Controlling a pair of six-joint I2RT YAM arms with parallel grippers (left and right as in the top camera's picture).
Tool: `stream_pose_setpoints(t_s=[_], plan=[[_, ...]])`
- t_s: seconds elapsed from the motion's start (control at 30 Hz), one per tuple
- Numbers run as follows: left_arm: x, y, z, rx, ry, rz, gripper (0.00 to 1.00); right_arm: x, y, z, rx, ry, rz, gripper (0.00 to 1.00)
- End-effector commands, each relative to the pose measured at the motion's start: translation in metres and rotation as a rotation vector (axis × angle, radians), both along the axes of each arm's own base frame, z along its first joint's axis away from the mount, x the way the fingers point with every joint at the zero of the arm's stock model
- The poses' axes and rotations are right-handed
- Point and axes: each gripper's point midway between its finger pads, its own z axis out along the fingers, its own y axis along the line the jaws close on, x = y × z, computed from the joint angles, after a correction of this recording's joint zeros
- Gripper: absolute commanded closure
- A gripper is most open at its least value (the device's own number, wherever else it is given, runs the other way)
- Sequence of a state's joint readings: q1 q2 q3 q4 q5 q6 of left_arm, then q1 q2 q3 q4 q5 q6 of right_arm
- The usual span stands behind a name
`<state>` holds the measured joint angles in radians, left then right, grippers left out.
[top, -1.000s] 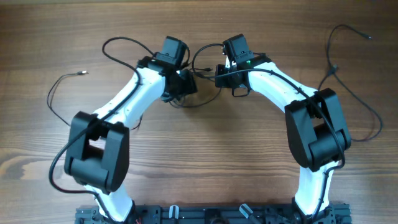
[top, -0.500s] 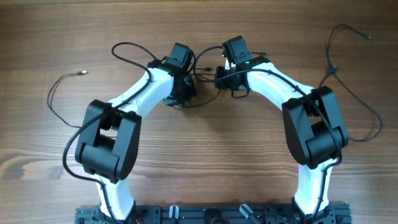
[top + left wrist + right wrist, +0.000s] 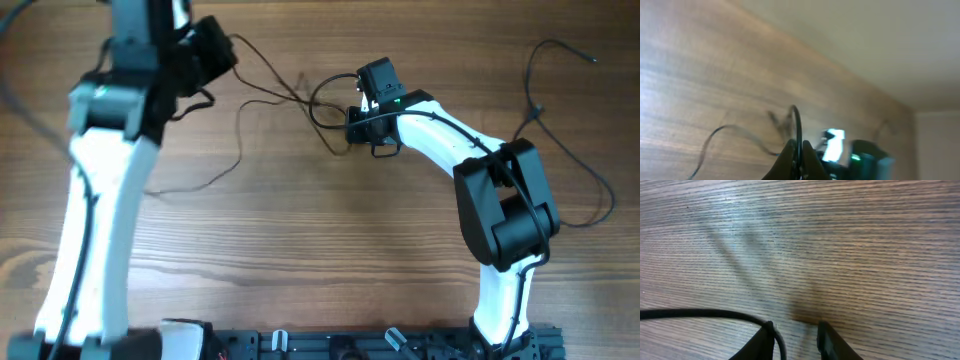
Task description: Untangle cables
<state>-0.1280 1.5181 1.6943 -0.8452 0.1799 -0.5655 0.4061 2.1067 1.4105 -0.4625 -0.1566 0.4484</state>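
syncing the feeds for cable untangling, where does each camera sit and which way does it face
Overhead: above the table, facing straight down; left arm and right arm show.
Left wrist: high up, looking slantwise across the table; left gripper shut on a cable.
Right wrist: close over the table, looking down; right gripper open.
Shared: overhead and left wrist both show the right arm's green light.

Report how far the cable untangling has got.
Done: a lone cable lies by itself on the far right, seemingly free of the others. In hand: the left pincer is shut on a raised cable, which stretches up from the tangle. The right pincer is open beside that tangle and grips nothing. Left: the tangle's loops cross one another and need pulling apart.
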Motion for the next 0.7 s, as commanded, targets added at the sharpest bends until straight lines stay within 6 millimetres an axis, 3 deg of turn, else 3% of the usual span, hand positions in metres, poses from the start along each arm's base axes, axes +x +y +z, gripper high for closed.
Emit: stream_pose_setpoints(t_s=[0.0,0.13,0.37,0.43,0.5,0.6,0.67], plan=[[-0.014,0.022,0.036,-0.036,-0.086,0.051,0.96,-0.001,0.0,-0.007,-0.003,0.013,0.001,0.69],[-0.02,0.032,0.042,-0.036,-0.097,0.074,0.92,-0.001,0.0,-0.007,-0.003,0.013,0.001,0.69],[-0.021,0.049,0.047,-0.062,-0.098,0.16,0.96,-0.001,-0.001,-0.007,-0.006,0.014,-0.005,0.65],[-0.025,0.047,0.042,-0.074,-0.072,0.154,0.88,-0.001,-0.001,-0.007,-0.005,0.013,-0.004,0.64],[-0.027,0.047,0.023,-0.042,-0.001,0.156,0.82,0.0,0.0,-0.007,-0.004,0.013,-0.008,0.64],[-0.032,0.055,-0.021,0.025,0.167,0.202,0.48,0.0,0.0,-0.007,-0.003,0.012,-0.007,0.61],[-0.037,0.056,-0.05,0.046,0.286,0.204,0.3,0.0,0.0,-0.007,-0.004,0.013,-0.008,0.61]])
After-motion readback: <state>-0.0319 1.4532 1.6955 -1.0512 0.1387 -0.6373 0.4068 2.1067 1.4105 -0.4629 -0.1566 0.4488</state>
